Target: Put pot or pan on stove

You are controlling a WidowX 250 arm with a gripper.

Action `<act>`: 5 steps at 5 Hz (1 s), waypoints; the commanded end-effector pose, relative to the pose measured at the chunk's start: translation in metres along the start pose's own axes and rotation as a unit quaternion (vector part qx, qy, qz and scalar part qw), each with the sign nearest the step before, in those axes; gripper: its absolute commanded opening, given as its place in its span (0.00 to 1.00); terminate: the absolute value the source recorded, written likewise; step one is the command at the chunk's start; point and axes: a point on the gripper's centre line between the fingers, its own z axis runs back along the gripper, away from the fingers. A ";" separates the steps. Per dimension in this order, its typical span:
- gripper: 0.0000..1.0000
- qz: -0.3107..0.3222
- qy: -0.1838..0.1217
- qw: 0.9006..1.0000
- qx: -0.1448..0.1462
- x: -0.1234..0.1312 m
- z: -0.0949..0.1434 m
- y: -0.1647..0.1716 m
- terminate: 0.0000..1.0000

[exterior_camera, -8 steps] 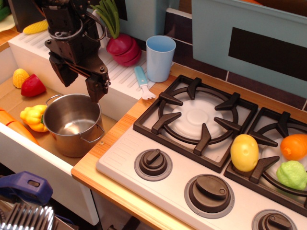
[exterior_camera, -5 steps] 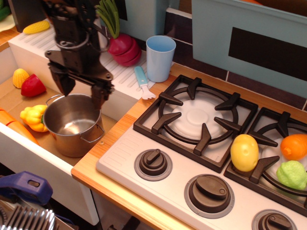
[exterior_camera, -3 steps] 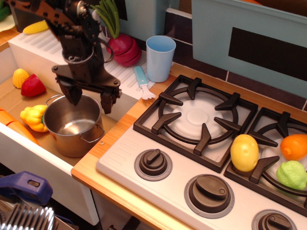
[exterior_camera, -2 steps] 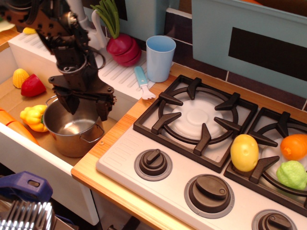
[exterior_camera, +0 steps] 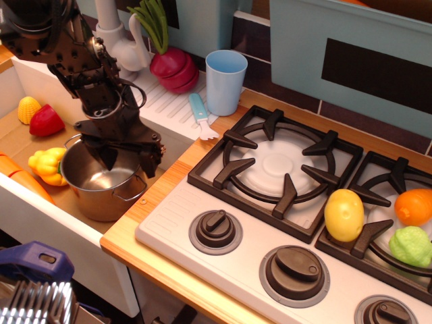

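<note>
Robot arm [exterior_camera: 64, 47]: matte black, blocky segmented housings, bulkier toward 11 o'clock. Thin black cable loops curve along the wrist's 3 o'clock side. Gripper [exterior_camera: 127, 154]: black, flat crossbar at the base with two tapered, wedge-shaped fingers [exterior_camera: 150, 158] hanging from it, angular edges, small screw heads faintly visible. No markings or labels legible.

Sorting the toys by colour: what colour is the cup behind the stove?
Light blue cup, clearest in the only view.
</note>
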 end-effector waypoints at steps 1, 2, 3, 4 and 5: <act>1.00 -0.005 -0.028 1.000 -0.004 0.017 -0.011 0.000 0.00; 0.00 -0.005 -0.025 1.000 0.000 0.022 -0.015 -0.002 0.00; 0.00 -0.009 -0.020 1.000 0.005 0.021 -0.014 -0.004 0.00; 0.00 -0.017 -0.001 1.000 0.009 0.020 -0.004 -0.005 0.00; 0.00 -0.025 0.016 0.999 0.021 0.021 0.016 -0.012 0.00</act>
